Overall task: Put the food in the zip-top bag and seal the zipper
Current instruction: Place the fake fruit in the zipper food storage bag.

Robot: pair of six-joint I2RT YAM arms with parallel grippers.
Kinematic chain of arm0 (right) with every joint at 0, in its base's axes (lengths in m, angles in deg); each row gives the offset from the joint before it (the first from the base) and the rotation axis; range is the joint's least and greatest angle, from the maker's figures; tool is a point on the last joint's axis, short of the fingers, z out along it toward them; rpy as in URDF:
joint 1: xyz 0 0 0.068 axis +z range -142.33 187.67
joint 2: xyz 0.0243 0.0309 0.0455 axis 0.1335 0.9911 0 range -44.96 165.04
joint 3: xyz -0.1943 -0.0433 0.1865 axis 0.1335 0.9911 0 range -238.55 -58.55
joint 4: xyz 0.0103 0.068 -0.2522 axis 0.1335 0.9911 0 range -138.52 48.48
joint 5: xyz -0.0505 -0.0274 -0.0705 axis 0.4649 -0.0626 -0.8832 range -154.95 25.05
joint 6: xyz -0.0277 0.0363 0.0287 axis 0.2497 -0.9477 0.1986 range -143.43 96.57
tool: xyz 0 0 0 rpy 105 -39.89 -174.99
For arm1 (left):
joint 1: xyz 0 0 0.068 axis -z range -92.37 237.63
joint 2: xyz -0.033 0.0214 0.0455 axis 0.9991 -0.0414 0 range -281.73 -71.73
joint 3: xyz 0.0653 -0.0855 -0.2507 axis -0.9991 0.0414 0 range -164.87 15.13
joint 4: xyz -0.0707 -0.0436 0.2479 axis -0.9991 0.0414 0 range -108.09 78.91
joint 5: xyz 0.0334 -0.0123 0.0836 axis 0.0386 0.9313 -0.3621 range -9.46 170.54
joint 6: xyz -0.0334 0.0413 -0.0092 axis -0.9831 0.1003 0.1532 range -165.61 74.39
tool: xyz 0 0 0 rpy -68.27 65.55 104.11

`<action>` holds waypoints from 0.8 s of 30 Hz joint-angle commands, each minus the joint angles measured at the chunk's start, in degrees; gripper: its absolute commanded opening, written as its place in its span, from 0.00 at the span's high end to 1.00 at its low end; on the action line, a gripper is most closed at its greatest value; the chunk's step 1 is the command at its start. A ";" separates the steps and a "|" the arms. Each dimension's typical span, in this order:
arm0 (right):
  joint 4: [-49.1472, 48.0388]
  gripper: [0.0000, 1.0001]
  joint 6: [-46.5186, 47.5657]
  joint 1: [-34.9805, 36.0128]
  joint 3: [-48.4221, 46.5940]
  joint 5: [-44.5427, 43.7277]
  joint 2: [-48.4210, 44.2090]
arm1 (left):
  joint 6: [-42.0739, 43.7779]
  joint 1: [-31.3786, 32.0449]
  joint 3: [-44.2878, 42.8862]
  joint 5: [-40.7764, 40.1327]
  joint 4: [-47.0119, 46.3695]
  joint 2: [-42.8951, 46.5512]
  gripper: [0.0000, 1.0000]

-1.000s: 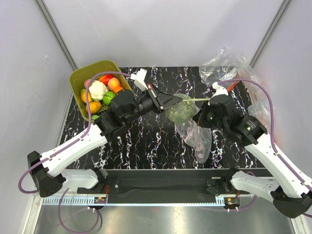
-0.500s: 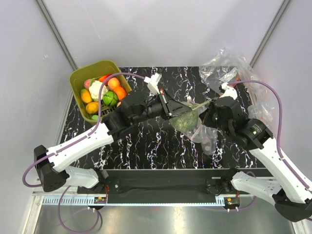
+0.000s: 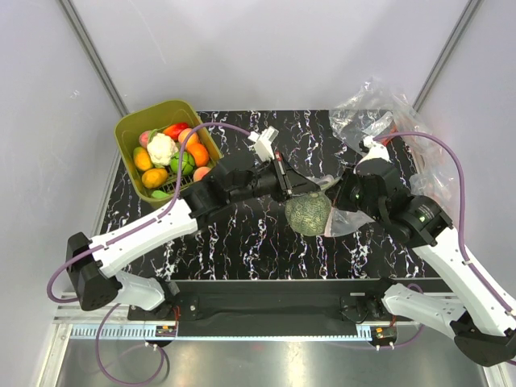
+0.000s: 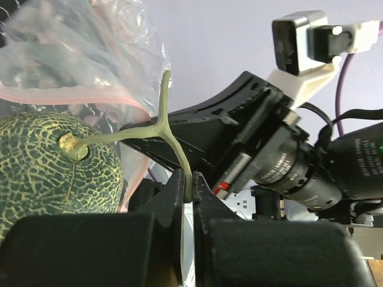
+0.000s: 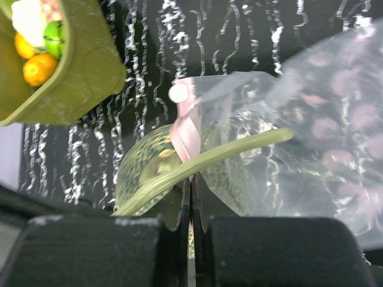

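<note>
Two grippers, both shut and loaded. My left gripper (image 4: pixel 188 182) is clamped on the thin stem (image 4: pixel 160 128) of the melon (image 4: pixel 51 161). My right gripper (image 5: pixel 191 194) is pinched together on the mouth edge of the bag (image 5: pixel 317 131), right at the pink zipper (image 5: pixel 182 134). The melon hangs at the bag mouth; I cannot tell how far in.

Risks: the stem looks thin and bendy, so the melon could swing or slip from the jaws. The mouth is held at one point only, so it may sag, and the melon could catch the rim or drag the bag off my right fingers. The stem lies across the opening, in the way.

Farther left, the tub (image 3: pixel 149 110) holds the rest of the food (image 3: pixel 161 149). At far right, spare bags (image 3: pixel 375 101) crowd my right arm.
</note>
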 commanded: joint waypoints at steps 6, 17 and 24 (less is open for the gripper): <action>-3.70 1.00 -0.95 -0.07 -3.55 10.29 -0.01 | 2.65 -2.13 -4.86 1.71 -1.38 0.42 1.00; -15.55 1.00 -3.76 -0.42 -2.41 27.95 5.00 | 4.77 -4.33 -12.35 1.09 5.12 3.12 1.00; -29.61 1.00 -9.65 -1.03 3.99 35.61 7.99 | 3.89 -4.60 -1.29 -1.45 4.52 10.95 1.00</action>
